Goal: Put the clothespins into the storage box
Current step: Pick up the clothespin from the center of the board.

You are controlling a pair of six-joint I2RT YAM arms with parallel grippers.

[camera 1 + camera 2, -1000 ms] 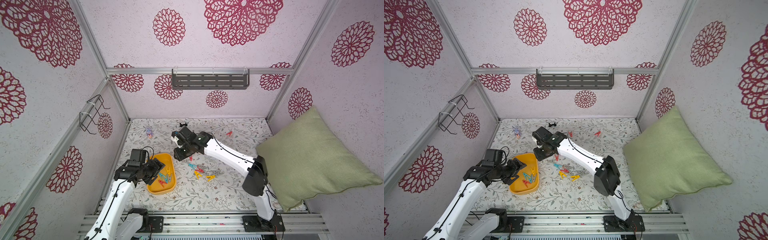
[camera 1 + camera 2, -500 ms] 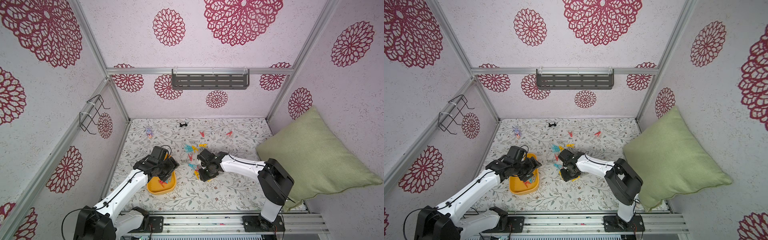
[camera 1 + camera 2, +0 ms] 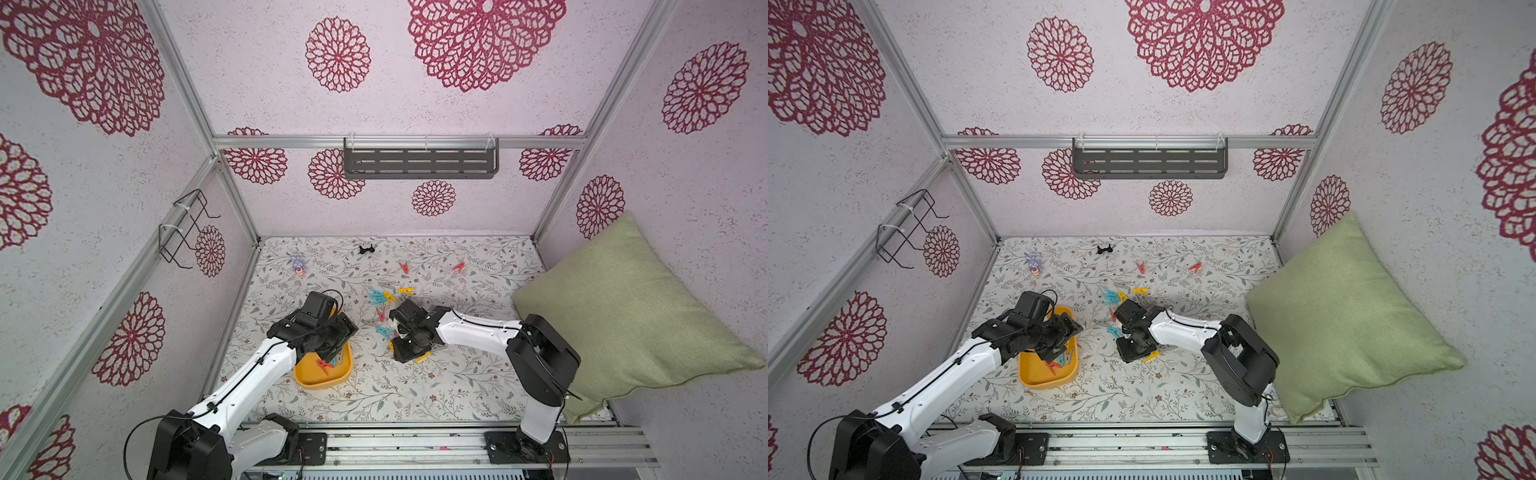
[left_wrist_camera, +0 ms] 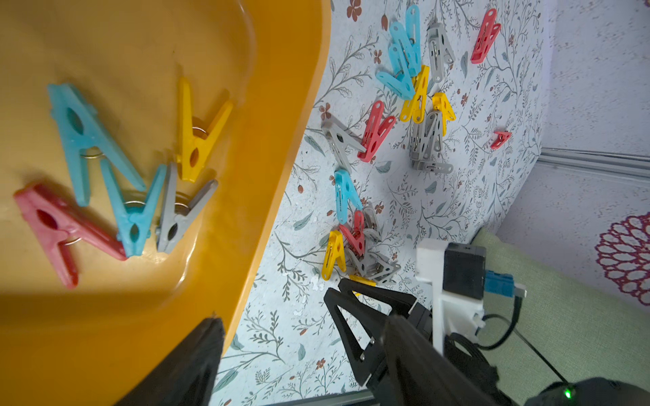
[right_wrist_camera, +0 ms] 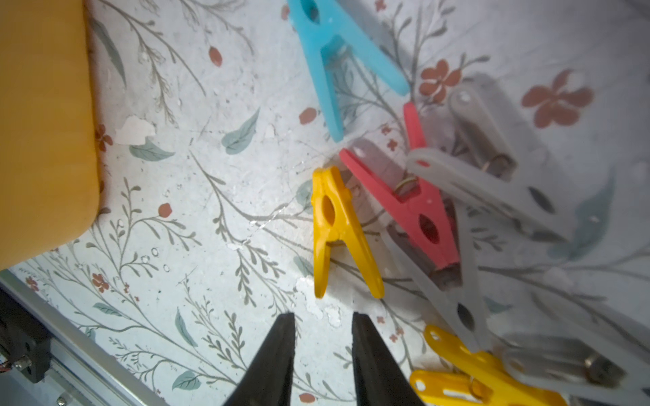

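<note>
The storage box (image 3: 322,376) (image 3: 1040,376) is a yellow-orange tray at the front left, holding several clothespins in red, blue, grey and yellow (image 4: 137,218). More clothespins lie loose mid-table (image 3: 386,297) (image 4: 415,88), and two red ones lie farther back (image 3: 404,268). My left gripper (image 3: 334,353) (image 4: 302,318) hangs open and empty over the tray's right rim. My right gripper (image 3: 401,353) (image 5: 320,320) is low over the table beside a small pile, jaws narrowly open and empty. A yellow clothespin (image 5: 337,232) lies just ahead of its tips, with red (image 5: 418,211) and grey ones beside it.
A large green pillow (image 3: 623,324) fills the right side. A black clip (image 3: 366,249) and a blue bunny figure (image 3: 297,264) lie near the back wall. A grey slotted shelf (image 3: 419,163) and a wire rack (image 3: 183,228) hang on the walls. A metal rail (image 3: 415,440) runs along the front.
My left arm swung from the left of the tray to above it. My right gripper came from the far side near the tray back to the pile mid-table, then held almost still.
</note>
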